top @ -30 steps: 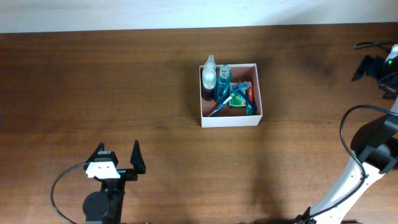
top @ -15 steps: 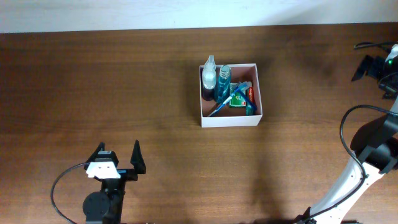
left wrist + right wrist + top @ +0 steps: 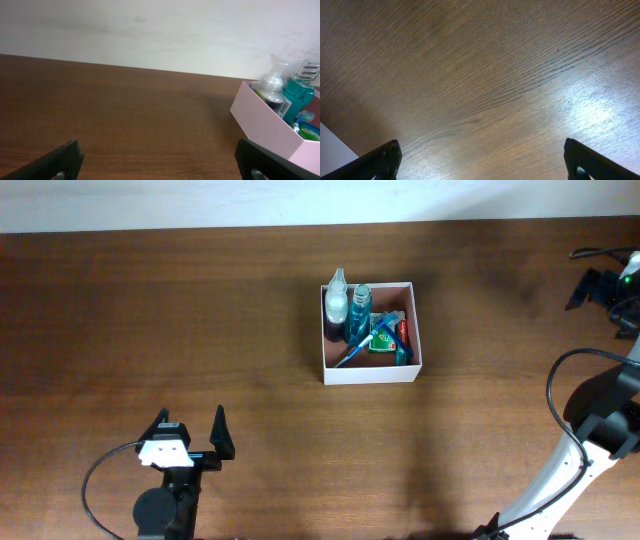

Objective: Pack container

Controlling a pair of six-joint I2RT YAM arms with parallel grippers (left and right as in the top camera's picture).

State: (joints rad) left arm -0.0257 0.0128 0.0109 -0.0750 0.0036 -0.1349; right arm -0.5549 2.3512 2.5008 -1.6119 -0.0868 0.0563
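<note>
The container (image 3: 370,372), a white-walled square box, stands right of the table's middle. Inside it are a clear spray bottle (image 3: 336,302), a teal bottle (image 3: 360,308), a blue toothbrush (image 3: 356,351), a green packet (image 3: 384,341) and a red tube (image 3: 403,331). My left gripper (image 3: 190,436) is open near the front left, well short of the box and holding nothing. The left wrist view has the container (image 3: 265,122) at the right, beyond the open left gripper (image 3: 162,165). My right gripper (image 3: 592,288) sits at the far right. In its own view, the right gripper (image 3: 482,165) is open over bare wood.
The brown wooden table (image 3: 200,330) ends at a pale wall (image 3: 160,30) behind. Black cables (image 3: 560,380) loop beside the right arm's white base (image 3: 560,470). A white patch (image 3: 332,145) shows at the lower left of the right wrist view.
</note>
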